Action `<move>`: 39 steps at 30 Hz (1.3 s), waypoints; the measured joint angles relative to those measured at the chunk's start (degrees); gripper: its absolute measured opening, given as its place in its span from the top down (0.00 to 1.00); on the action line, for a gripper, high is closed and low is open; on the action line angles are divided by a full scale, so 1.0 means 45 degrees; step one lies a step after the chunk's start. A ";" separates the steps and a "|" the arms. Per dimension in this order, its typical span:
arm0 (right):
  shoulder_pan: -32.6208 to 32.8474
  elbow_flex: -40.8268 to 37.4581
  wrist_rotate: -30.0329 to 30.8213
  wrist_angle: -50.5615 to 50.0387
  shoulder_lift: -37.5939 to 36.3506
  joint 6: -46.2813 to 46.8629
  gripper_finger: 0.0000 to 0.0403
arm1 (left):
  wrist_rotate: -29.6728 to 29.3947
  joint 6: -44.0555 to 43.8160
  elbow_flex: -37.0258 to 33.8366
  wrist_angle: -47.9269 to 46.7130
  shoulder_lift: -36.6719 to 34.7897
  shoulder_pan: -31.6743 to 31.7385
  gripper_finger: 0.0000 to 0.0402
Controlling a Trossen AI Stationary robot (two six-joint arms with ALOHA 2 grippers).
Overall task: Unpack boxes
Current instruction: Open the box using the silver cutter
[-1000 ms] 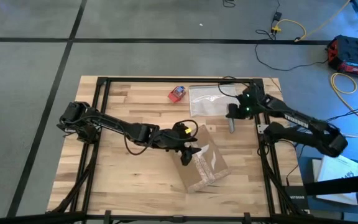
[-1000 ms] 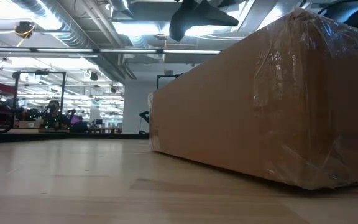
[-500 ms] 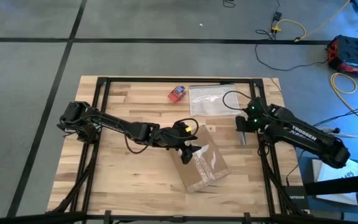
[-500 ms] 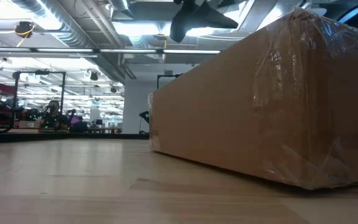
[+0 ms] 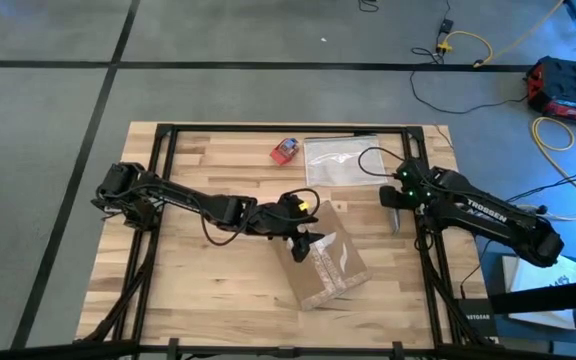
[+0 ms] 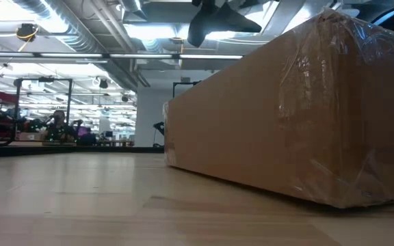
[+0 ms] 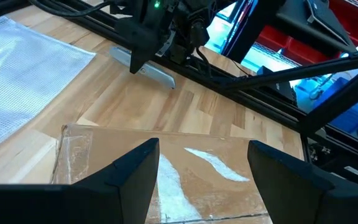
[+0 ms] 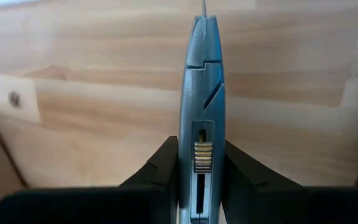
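Left arm: reaches from the table's left edge across the middle, elbow bent, wrist angled down at the far-left corner of the box. Left gripper (image 5: 306, 243): two dark fingers (image 7: 129, 177) spread apart, poised well above the box top; they do not touch it, and nothing sits between them.

Right arm: extends from the right edge, forearm angled inward, wrist pointing down toward the boards. Right gripper (image 8: 201, 163): fingers closed tightly on a slim grey-blue utility knife (image 8: 202, 93), blade tip aimed at the bare wood; the knife (image 5: 395, 215) hangs just right of the box and near the bag's lower corner.

Shallow brown cardboard box with shiny clear tape strips (image 5: 326, 268): lies flat and skewed on the light wooden slatted table (image 5: 198, 160), centre-right; its flaps look closed. It fills the right of the low view (image 6: 286, 123).

Clear silvery plastic bag (image 5: 340, 162): flat near the far edge, apart from the box.

Small red-and-blue object (image 5: 285, 150): just left of the bag.
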 joint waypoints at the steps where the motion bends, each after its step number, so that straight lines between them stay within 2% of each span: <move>1: 0.0000 0.0000 0.0068 0.0018 0.0006 0.0056 0.85 | 0.0001 -0.0002 0.0000 0.0000 0.0000 0.0014 0.42; 4: 0.0000 0.0005 0.0314 0.0034 0.0111 0.0206 0.84 | 0.0228 0.0017 0.0000 0.0000 0.0000 0.0023 0.42; 9: 0.0000 0.0010 0.0412 0.0174 0.0528 0.0359 0.73 | 0.0330 0.0095 0.0000 0.0052 0.0000 -0.0059 0.42; 16: -0.0004 0.0019 0.0834 0.0282 0.0806 0.0527 0.76 | 0.0345 0.0095 0.0000 0.0041 0.0000 -0.0138 0.42; 21: -0.0001 0.0245 0.1515 0.0527 0.0784 0.0694 0.74 | 0.0340 0.0332 0.0000 -0.0637 -0.0010 -0.0147 0.42; 27: 0.0000 0.0960 0.2761 0.0770 0.0472 0.0245 0.64 | 0.0340 0.0345 -0.0005 -0.2929 -0.0010 -0.0147 0.42; 30: 0.0000 0.1248 0.3285 0.0772 0.0461 0.0013 0.58 | 0.0340 0.0898 -0.0173 -0.3294 -0.0010 -0.0211 0.42; 34: 0.0000 0.1302 0.3321 0.0809 0.0461 -0.0153 0.50 | 0.0335 0.1709 -0.0496 -0.3341 0.0052 -0.0319 0.42; 39: -0.0001 0.1302 0.3227 0.0812 0.0457 -0.0374 0.44 | 0.0339 0.1343 -0.0583 -0.3494 0.0528 -0.0467 0.42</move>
